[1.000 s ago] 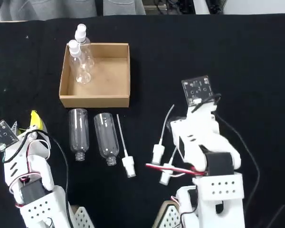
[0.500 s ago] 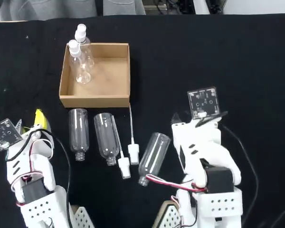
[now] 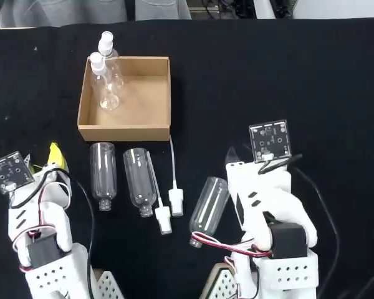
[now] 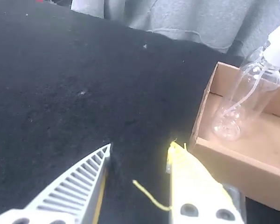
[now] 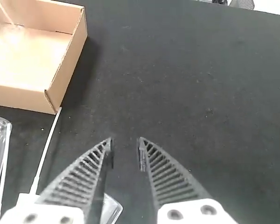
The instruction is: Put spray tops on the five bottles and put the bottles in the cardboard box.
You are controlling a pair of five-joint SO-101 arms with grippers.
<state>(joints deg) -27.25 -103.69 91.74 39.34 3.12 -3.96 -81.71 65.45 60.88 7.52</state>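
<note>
White moulded arms [image 3: 268, 199], black servos [image 3: 288, 235] set within, red, white and black cables [image 3: 221, 244] looped alongside, square black wrist boards [image 3: 270, 141], ribbed pale fingers [image 5: 79, 182], one yellow finger [image 4: 191, 186]

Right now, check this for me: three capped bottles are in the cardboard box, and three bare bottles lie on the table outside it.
Wrong on one count: the high view shows two capped bottles in the cardboard box, not three. The three bare bottles do lie on the table outside it.
</note>
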